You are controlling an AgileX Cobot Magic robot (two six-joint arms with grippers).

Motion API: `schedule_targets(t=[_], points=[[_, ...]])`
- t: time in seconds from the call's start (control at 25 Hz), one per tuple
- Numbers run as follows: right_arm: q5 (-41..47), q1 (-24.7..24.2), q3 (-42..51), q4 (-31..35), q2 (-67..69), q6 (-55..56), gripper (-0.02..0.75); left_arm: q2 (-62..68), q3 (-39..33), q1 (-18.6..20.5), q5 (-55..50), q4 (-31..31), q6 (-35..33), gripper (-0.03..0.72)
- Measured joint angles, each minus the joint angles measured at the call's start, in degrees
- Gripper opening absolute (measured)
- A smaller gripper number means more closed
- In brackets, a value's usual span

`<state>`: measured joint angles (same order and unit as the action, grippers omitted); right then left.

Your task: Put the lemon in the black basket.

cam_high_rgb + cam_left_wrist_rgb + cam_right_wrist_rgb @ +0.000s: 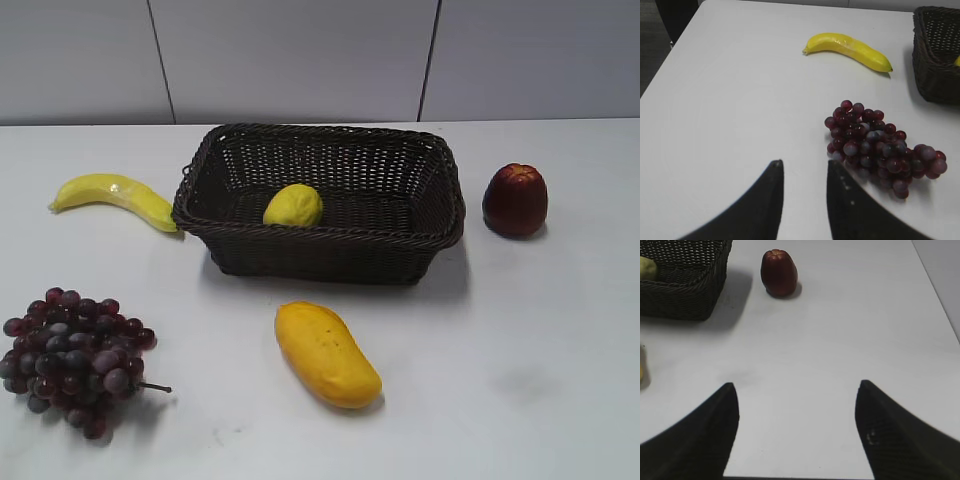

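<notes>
The white bench (540, 380) carries everything. On it the black basket (320, 255) sits toward the back, and the lemon (293, 205) lies inside it near the front wall, left of middle. A mango (326, 353) lies in front of the basket, grapes (75, 355) front left, a banana (115, 197) left, a dark red fruit (515, 199) right. The right tool (796, 432) hangs spread wide over bare bench, well apart from the lemon; the left tool (804, 200) stands narrowly parted beside the grapes, empty.
</notes>
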<state>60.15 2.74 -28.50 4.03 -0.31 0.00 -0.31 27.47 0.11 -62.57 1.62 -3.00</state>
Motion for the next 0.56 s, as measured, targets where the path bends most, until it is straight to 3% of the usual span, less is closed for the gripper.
schedule_targets(t=[0.56], points=[[0.0,0.0,0.0,0.0,0.0,0.0,0.588,0.0,0.0,0.0,0.0,0.0,0.0,0.232]])
